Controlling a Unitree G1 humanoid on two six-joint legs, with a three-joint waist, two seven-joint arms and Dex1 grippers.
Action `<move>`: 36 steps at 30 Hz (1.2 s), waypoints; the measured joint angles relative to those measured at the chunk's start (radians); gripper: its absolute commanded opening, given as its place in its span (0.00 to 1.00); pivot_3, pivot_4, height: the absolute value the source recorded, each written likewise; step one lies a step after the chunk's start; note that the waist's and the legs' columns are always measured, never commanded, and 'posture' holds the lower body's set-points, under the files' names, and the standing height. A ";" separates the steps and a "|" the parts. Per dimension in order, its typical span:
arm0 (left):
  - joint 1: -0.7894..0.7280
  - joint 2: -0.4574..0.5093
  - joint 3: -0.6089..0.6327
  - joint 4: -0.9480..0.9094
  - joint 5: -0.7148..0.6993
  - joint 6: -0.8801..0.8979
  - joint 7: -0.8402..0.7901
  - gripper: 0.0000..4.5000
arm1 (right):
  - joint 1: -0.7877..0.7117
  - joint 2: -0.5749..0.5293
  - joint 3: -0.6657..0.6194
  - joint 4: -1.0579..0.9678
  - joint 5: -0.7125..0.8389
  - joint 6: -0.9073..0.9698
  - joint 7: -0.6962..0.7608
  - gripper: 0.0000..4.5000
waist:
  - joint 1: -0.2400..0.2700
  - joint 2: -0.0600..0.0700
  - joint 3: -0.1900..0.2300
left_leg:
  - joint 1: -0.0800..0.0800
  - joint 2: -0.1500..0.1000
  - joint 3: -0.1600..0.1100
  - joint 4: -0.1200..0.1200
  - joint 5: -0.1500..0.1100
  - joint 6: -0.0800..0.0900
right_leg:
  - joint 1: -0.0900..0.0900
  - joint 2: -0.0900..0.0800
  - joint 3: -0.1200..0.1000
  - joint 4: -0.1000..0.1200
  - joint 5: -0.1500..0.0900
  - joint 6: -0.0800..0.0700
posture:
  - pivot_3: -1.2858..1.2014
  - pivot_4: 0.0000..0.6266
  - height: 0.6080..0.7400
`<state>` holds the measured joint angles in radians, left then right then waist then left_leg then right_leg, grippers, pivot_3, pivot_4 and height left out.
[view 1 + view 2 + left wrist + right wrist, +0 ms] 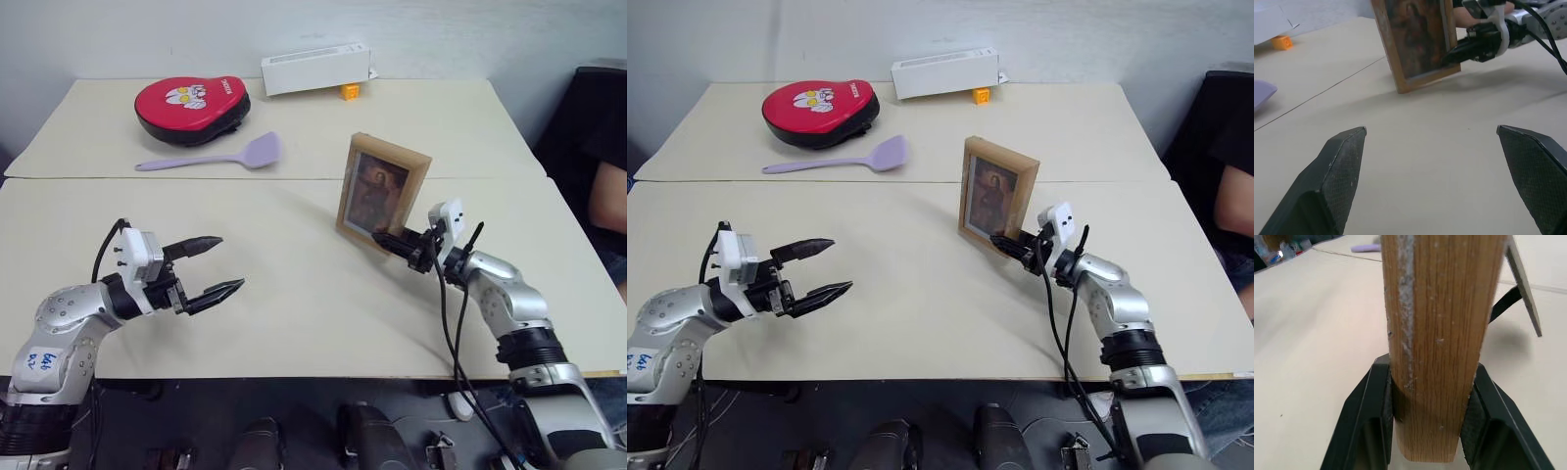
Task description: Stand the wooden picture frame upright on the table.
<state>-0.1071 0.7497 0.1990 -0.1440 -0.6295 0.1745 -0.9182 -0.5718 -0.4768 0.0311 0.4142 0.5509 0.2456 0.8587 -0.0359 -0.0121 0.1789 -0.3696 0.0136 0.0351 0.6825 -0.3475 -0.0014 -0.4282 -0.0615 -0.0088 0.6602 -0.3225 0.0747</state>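
The wooden picture frame (pixel 381 192) stands upright on the table (pixel 294 313), right of centre, photo facing the near side and its fold-out stand splayed behind. The right gripper (pixel 389 240) pinches the frame's lower right edge between its 2 fingers; the left gripper (pixel 214 266) hovers well apart on the left, fingers spread wide and empty. Best next — I judge — ease the pinch open slowly and draw straight back, so nothing nudges the frame off its prop.
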 measured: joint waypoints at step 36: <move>-0.028 -0.027 0.060 0.099 0.094 -0.027 -0.083 1.00 | 0.127 0.002 -0.103 -0.020 -0.134 -0.063 0.061 1.00 | 0.009 -0.002 -0.002 | 0.000 0.000 -0.001 -0.001 0.000 0.000 | 0.002 -0.001 -0.001 -0.001 0.000 0.000 | 0.52 0.24 1.00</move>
<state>-0.1349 0.7227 0.2594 -0.0448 -0.5356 0.1474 -1.0010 -0.4448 -0.4750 -0.0717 0.3947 0.4169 0.1830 0.9198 -0.0273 -0.0137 0.1765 -0.3695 0.0131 0.0341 0.6819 -0.3479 -0.0010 -0.4266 -0.0622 -0.0098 0.6592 -0.3222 0.0752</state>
